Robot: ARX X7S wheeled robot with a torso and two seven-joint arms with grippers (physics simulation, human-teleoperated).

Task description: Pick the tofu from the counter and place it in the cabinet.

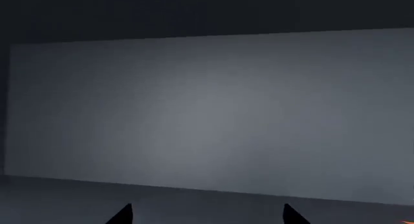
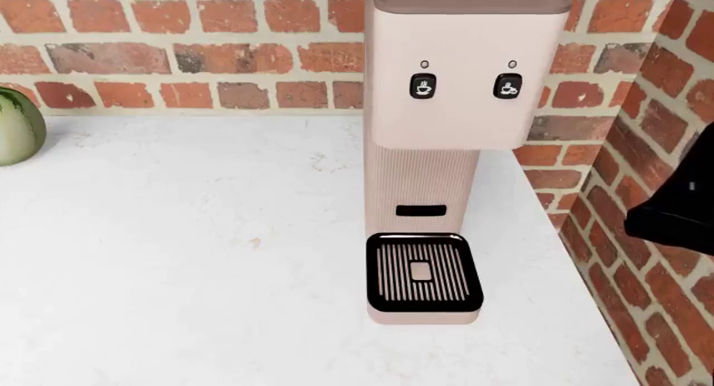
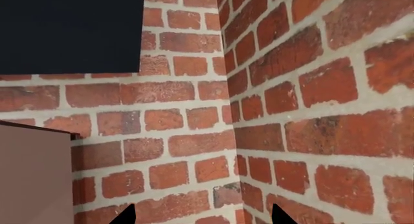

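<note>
On the counter (image 2: 167, 261), as the head view shows it, no tofu can be found: the white stone top carries only the pink coffee machine (image 2: 452, 152) toward 2 o'clock and a pale green ball (image 2: 16, 127) at the 10 o'clock edge. So the direction from either claw to the block, and the lie of its long axis, cannot be read from these views.

Neither arm is clearly nearer. The left gripper (image 1: 207, 215) shows two dark tips set apart with nothing between them, so it stands released and empty, facing a flat grey panel (image 1: 207, 112) that fills its view; whether that panel belongs to the cabinet cannot be told. The right gripper (image 3: 203, 215) likewise shows parted tips with nothing held, pointed into the brick corner (image 3: 230, 112) above the machine's top, with a dark panel (image 3: 71, 30) at 11 o'clock. A dark shape (image 2: 675, 210) at the 3 o'clock edge of the head view is probably part of the right arm.

My judgement: the coming move turns on finding the tofu first, likely by swinging the head toward unseen counter.
</note>
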